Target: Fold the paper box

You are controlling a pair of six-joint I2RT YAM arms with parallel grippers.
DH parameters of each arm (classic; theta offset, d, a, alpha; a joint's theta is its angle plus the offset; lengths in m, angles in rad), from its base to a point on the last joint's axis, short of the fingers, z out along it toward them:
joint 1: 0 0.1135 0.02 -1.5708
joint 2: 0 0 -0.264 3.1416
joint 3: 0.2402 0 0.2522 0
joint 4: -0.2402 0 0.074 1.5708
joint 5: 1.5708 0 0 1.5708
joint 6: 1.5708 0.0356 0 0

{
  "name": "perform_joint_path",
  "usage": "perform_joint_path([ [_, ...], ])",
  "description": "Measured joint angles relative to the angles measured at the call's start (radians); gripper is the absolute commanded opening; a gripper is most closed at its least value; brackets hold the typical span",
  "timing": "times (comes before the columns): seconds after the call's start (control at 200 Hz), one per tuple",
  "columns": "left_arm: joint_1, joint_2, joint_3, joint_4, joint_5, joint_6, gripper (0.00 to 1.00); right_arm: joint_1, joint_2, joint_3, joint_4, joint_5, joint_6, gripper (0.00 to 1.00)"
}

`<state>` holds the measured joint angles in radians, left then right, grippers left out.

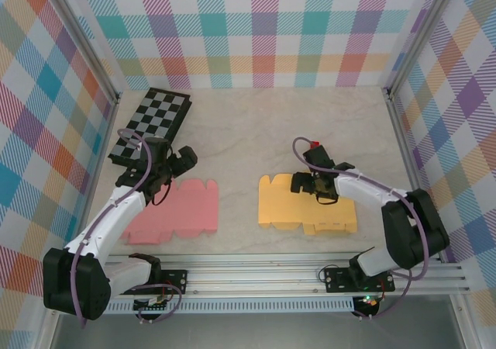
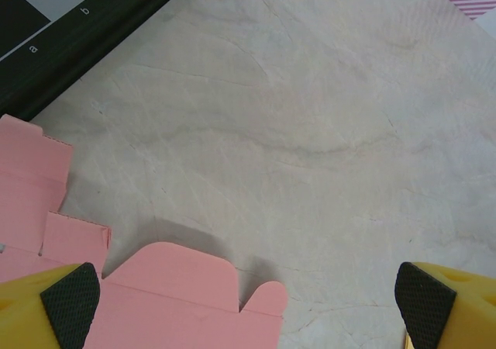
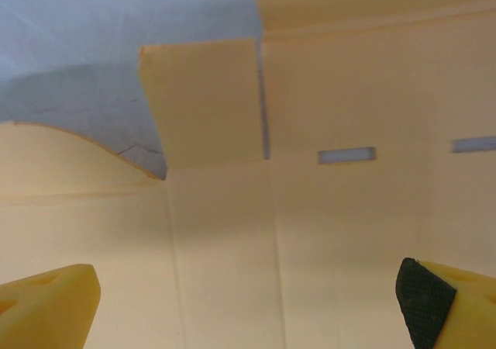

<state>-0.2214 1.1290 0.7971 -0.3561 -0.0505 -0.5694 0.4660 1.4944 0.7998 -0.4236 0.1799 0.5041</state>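
L gripper [image 1: 175,163]: fingers [image 2: 70,306] spread wide, nothing held, over far edge of pink box blank [image 1: 182,209], which lies flat well left of orange box blank [image 1: 279,205]. R gripper [image 1: 316,184]: fingers wide apart, empty, low over orange box blank's far part; contact unclear. Chessboard [image 1: 151,122] far left of it. Marble-look table [image 1: 240,124], plaid walls [image 1: 256,31].

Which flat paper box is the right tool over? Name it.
The orange box, right of centre; the open right tool hangs over its far part. The pink box lies by the left tool.
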Motion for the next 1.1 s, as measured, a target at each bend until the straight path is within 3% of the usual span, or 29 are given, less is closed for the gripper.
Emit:
perform_joint_path([
  [0.53, 0.000, 0.012, 0.001, -0.064, -0.002, 0.006, 1.00, 0.232, 0.224, 0.194, 0.002, -0.225, -0.417, 1.00],
  [0.825, 0.000, 0.044, 0.001, -0.051, 0.031, 0.008, 0.99, 0.234, 0.254, 0.358, -0.100, -0.323, -0.649, 1.00],
  [0.96, -0.024, 0.082, 0.003, -0.010, 0.092, 0.016, 0.99, 0.212, 0.143, 0.415, -0.103, -0.320, -0.654, 1.00],
  [1.1, -0.090, 0.179, 0.051, 0.020, 0.167, 0.059, 0.98, 0.104, 0.001, 0.441, -0.094, -0.295, -0.647, 1.00],
])
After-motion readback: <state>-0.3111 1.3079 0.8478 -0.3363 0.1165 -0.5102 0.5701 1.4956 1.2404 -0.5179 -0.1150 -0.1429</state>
